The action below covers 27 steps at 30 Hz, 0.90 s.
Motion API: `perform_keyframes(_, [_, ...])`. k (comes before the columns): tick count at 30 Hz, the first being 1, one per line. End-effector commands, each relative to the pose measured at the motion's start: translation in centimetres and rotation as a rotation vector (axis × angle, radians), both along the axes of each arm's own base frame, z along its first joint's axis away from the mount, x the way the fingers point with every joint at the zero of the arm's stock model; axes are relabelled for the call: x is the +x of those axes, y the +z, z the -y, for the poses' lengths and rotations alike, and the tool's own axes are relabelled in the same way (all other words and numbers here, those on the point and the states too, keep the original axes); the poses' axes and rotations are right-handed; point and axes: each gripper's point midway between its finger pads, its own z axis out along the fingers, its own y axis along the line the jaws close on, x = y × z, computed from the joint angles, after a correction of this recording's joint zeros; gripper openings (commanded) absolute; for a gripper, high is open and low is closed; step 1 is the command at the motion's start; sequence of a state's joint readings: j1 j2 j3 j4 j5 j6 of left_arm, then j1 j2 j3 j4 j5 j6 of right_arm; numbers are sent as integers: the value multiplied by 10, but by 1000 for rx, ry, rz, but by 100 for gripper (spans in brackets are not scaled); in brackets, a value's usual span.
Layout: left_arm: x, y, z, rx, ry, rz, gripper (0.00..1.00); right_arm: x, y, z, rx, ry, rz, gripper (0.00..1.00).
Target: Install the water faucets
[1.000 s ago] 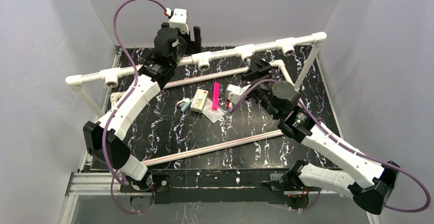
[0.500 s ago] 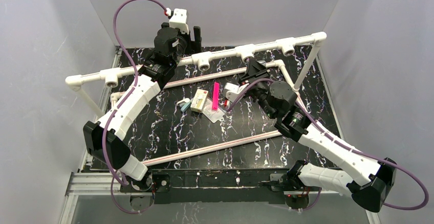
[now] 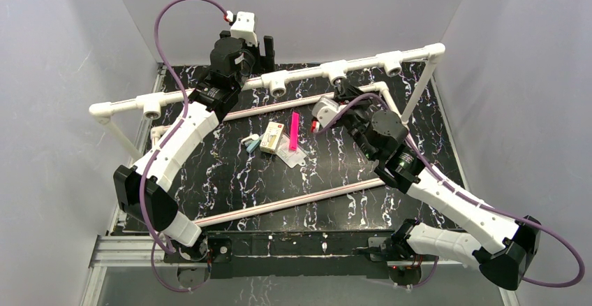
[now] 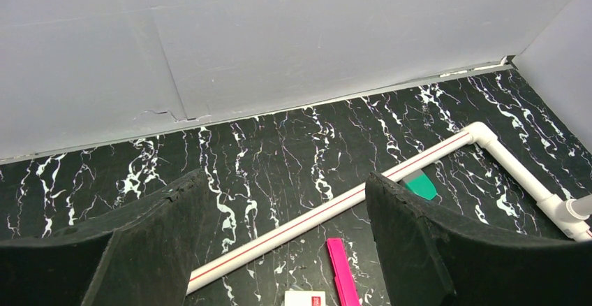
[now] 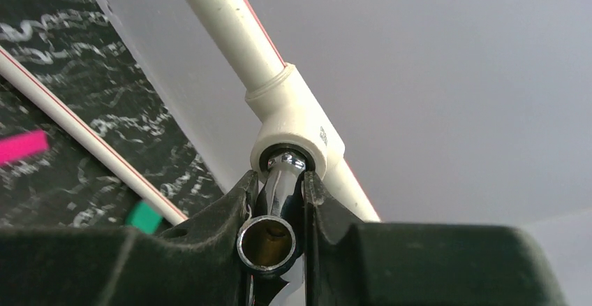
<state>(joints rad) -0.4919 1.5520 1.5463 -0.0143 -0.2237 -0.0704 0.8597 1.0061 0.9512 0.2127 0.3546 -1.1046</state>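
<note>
water faucet [image 5: 277, 198] is pinched between the pressed-in fingers of the right claw [image 5: 279, 180], which has closed since a second ago. its long axis runs straight ahead of the claw, far end at the mouth of the white tee socket [image 5: 297, 128], open round end pointing backward. from above it is hidden by the claw. the left claw [image 4: 286, 236] is held spread.

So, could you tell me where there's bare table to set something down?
Widest bare patch: between the small box, pink strip and the near floor pipe. A narrower band runs between that pipe and the arm bases. Crowded around the box and strip, and where the right gripper holds the faucet at the tee.
</note>
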Motion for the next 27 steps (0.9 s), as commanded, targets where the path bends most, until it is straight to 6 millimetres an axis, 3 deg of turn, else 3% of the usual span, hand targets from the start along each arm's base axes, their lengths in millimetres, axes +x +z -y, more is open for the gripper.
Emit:
perform_keyframes(1, [-6, -99, -6, 147, 5, -254, 80, -7, -12, -13, 372, 51, -231, 1])
perform_keyframes(14, [-7, -98, -6, 143, 2, -251, 80, -12, 4, -22, 1282, 84, -589, 1])
perform_keyframes(27, [-9, -94, -6, 134, -1, -246, 80, -22, 4, -19, 1928, 85, -910, 1])
